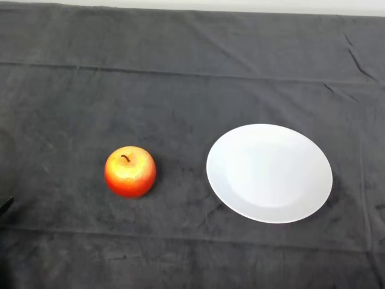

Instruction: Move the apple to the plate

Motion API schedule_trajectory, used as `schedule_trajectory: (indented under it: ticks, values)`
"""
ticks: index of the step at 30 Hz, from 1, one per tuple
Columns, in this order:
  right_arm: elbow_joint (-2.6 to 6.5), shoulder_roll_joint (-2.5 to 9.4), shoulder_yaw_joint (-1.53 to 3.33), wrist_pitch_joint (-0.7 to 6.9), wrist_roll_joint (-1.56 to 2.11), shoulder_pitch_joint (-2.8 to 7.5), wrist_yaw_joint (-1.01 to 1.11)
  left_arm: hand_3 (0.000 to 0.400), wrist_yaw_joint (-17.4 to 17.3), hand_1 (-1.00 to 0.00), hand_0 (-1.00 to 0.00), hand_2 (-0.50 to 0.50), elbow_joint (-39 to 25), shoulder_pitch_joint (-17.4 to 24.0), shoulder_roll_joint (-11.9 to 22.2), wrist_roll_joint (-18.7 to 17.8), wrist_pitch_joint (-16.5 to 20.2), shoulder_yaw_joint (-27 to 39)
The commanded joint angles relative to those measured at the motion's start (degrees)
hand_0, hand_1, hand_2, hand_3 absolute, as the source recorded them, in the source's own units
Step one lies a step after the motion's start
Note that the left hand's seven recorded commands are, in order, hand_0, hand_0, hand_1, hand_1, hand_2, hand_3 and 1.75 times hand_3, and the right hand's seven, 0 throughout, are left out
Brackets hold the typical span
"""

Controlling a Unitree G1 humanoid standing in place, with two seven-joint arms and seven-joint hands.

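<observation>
A dark cloth [192,72] covers the whole table, creased in long lines across it. At the far left edge only a black sliver of the hand [6,205] pokes in — I cannot tell how its fingers are set. To its right sits the apple [130,171], stem up, well apart from it. Further right again — the white plate [269,173], lying flat on the cloth.

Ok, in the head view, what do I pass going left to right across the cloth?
Apple → plate. They lie apart on the dark cloth, with a strip of cloth between them.
</observation>
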Motion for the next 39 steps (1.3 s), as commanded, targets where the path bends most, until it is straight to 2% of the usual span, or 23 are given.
schedule_trajectory:
  ticks: [1,14,20,26,32,39]
  values:
    - [-0.92,-0.08,-0.90,-0.83,0.71,0.20,0.52,0.000,0.56,0.00,0.00,0.00,2.68,-2.47,-0.33,1.08,-1.23,1.49]
    - [-0.90,-0.09,-0.91,-0.83,0.70,0.19,0.54,0.000,1.56,0.00,0.00,0.00,2.28,-3.38,-0.10,2.37,-1.28,1.14]
    - [-0.90,-0.09,-0.91,-0.83,0.70,0.19,0.54,0.000,3.80,0.00,0.00,0.00,-0.07,-3.67,0.06,4.14,-1.41,0.27]
    - [-0.92,-0.08,-0.91,-0.83,0.70,0.19,0.53,0.000,7.26,0.00,0.00,0.00,-3.51,-3.67,-0.84,7.41,-1.39,-1.69]
    - [-0.98,-0.05,-0.91,-0.82,0.69,0.21,0.50,0.000,9.48,0.00,0.00,0.00,-9.67,-2.93,-2.33,10.99,1.37,-4.97]
    - [-1.16,0.02,-0.87,-0.79,0.66,0.25,0.41,0.000,9.33,0.00,0.00,0.00,-21.61,-0.01,-3.47,14.12,7.68,-10.08]
